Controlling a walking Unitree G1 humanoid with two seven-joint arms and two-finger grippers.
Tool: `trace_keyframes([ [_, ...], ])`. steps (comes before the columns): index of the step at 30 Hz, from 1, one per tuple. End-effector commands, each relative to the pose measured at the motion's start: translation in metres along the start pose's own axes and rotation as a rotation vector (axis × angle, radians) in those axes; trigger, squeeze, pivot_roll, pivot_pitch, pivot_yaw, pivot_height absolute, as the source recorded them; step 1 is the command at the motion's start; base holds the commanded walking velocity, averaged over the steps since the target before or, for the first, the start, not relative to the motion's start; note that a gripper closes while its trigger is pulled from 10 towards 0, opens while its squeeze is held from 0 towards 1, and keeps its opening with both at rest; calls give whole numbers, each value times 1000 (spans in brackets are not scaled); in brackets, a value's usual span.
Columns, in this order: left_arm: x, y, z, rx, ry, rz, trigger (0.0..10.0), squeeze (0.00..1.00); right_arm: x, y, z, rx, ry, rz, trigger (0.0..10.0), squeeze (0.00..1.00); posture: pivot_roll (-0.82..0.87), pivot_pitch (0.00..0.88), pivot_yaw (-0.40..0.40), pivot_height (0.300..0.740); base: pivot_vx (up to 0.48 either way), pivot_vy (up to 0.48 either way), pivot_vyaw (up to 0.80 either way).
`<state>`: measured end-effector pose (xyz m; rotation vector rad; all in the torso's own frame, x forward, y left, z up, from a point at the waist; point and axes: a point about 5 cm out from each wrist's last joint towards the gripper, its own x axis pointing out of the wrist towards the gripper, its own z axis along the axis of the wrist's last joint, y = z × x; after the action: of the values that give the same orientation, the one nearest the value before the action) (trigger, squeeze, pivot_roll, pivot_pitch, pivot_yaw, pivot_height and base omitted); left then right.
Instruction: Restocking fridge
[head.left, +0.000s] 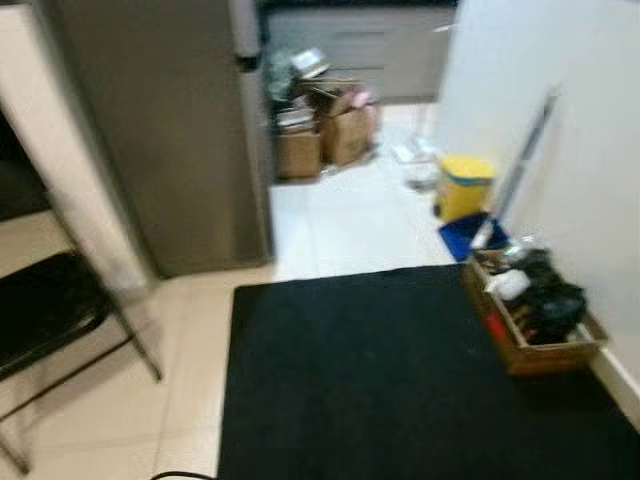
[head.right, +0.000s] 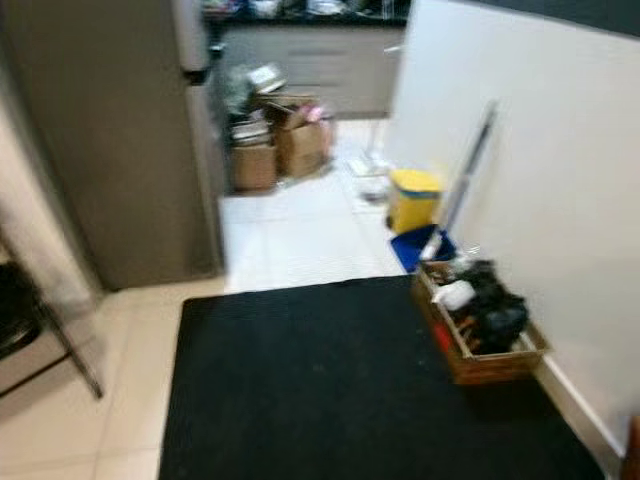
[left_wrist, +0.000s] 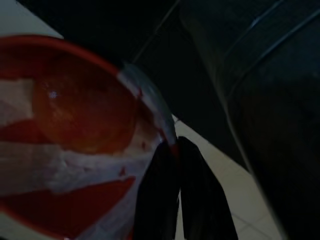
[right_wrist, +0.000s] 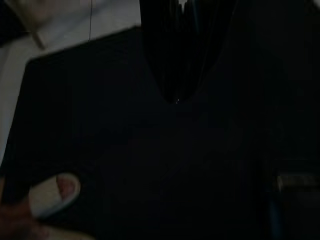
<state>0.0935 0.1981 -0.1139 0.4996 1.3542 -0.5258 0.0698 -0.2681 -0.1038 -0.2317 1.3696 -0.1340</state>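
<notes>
The grey fridge (head.left: 170, 130) stands at the left with its door closed, past the black floor mat (head.left: 400, 380). In the dim left wrist view my left gripper (left_wrist: 172, 147) is shut on the edge of a red and white bowl. A round orange-red item (left_wrist: 82, 110) lies in the bowl. In the dark right wrist view my right gripper (right_wrist: 176, 97) hangs over the black mat with its fingers together and nothing between them.
A black folding chair (head.left: 50, 320) stands at the left. A wooden crate of clutter (head.left: 530, 315), a yellow bin (head.left: 463, 185) and a leaning pole line the right wall. Cardboard boxes (head.left: 325, 135) sit beyond the fridge. A foot in a white slipper (right_wrist: 52, 192) stands by the mat.
</notes>
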Motion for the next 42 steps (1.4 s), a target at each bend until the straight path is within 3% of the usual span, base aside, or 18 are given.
trace_keyframes([
  [1, 0, 2, 12, 8, -44, 8, 10000, 0, 0, -8, 13, 3, -44, -22, 10000, 0, -17, 0, 14, 740, 326, 0, 0],
  [19, 0, 1, 13, 14, -45, 4, 10000, 0, 0, -4, 15, 10, -50, -21, 10000, 0, -19, 0, 16, 740, 319, 0, 0],
  [28, 0, 1, 12, 14, -44, 2, 10000, 0, 0, 1, 14, 8, -43, -14, 10000, 0, -20, 0, 17, 740, 310, 0, -788],
  [32, 0, 0, 12, 15, -45, 1, 10000, 0, 0, 0, 13, 3, -43, -18, 10000, 0, -20, 0, 15, 740, 311, 0, 0],
  [42, 0, 1, 12, 14, -44, 2, 10000, 0, -2, -20, 3, 7, -35, -38, 10000, 0, -20, 0, 16, 740, 313, 0, 0],
])
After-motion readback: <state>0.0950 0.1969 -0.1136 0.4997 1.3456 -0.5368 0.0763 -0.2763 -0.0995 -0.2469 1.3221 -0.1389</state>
